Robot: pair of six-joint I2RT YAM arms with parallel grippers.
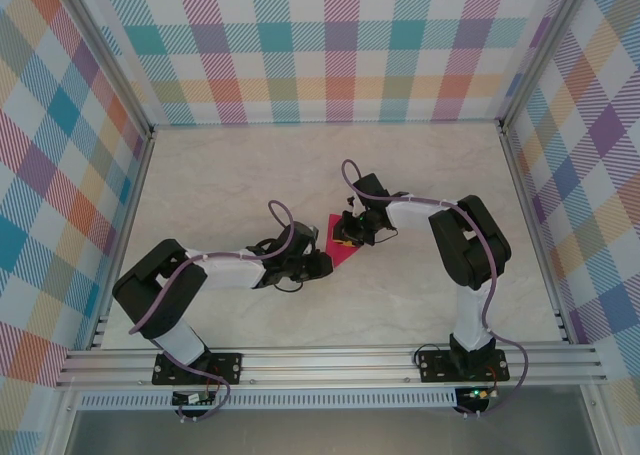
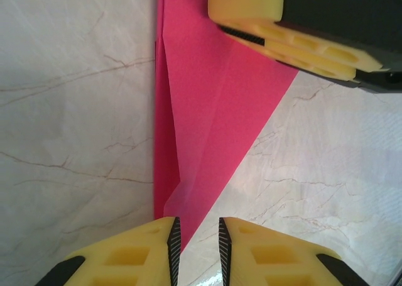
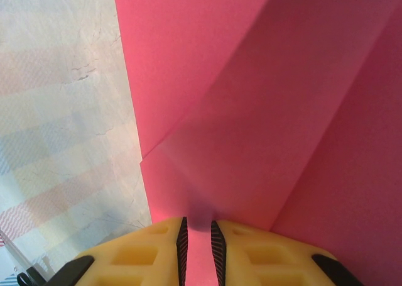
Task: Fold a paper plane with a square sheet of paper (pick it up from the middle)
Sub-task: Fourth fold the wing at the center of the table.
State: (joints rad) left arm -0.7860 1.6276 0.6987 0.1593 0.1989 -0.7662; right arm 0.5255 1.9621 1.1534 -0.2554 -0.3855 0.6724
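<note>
The sheet of paper (image 1: 341, 247) is crimson-pink and partly folded into a pointed triangle with creased flaps, lying on the marble table between both arms. In the left wrist view the paper (image 2: 207, 110) tapers toward my left gripper (image 2: 196, 236), which is narrowly open. The paper's tip lies against the left pad and bare table shows in the gap. My left gripper (image 1: 322, 262) sits at the paper's near-left corner. My right gripper (image 1: 350, 235) is over the paper's far end. In its own view the right gripper (image 3: 198, 236) is partly open over a strip of the paper (image 3: 251, 110). The right gripper's yellow finger (image 2: 270, 22) also shows above the paper.
The pale marble table (image 1: 220, 175) is walled by checked panels (image 1: 330, 45) at the back and both sides. An aluminium rail (image 1: 330, 360) carries the arm bases along the near edge.
</note>
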